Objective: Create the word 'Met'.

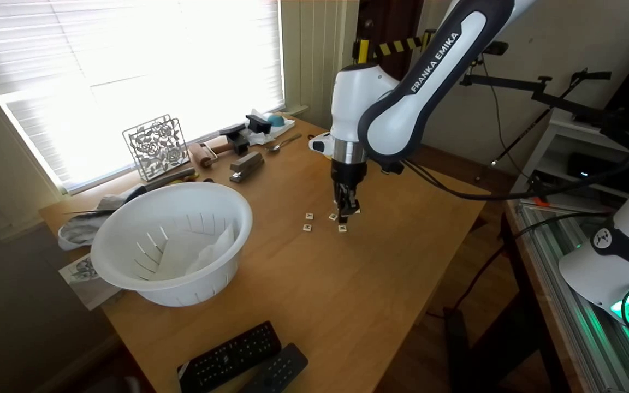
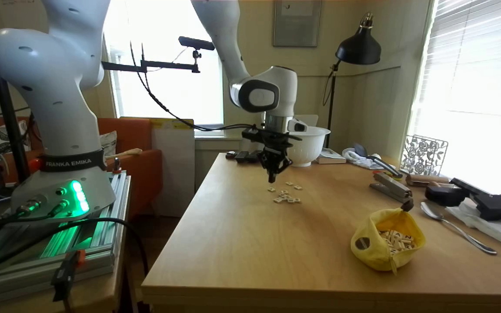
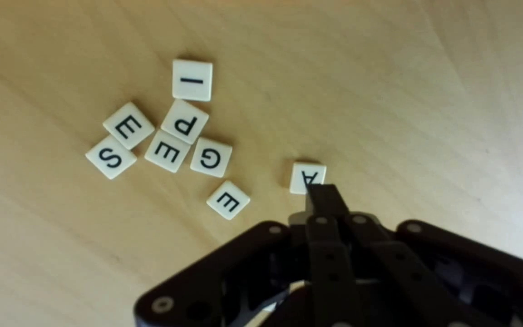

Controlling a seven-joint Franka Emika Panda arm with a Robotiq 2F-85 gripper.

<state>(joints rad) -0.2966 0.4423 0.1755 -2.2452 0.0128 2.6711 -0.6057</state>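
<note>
Small whitish letter tiles lie face up on the wooden table. In the wrist view an I tile lies above a P tile. Around the P are an E tile, an S tile, another E tile and a G tile. Further right are a separate E tile and an A tile. My gripper is shut, nothing visible between its fingertips, and its tip covers part of the A. In an exterior view the gripper hangs just above the tiles. Pale pieces behind the gripper are mostly hidden.
A large white bowl stands on the table, with black remotes near the edge. A yellow bag holds several more tiles. Near the window sit a stapler, a spoon and a metal napkin holder.
</note>
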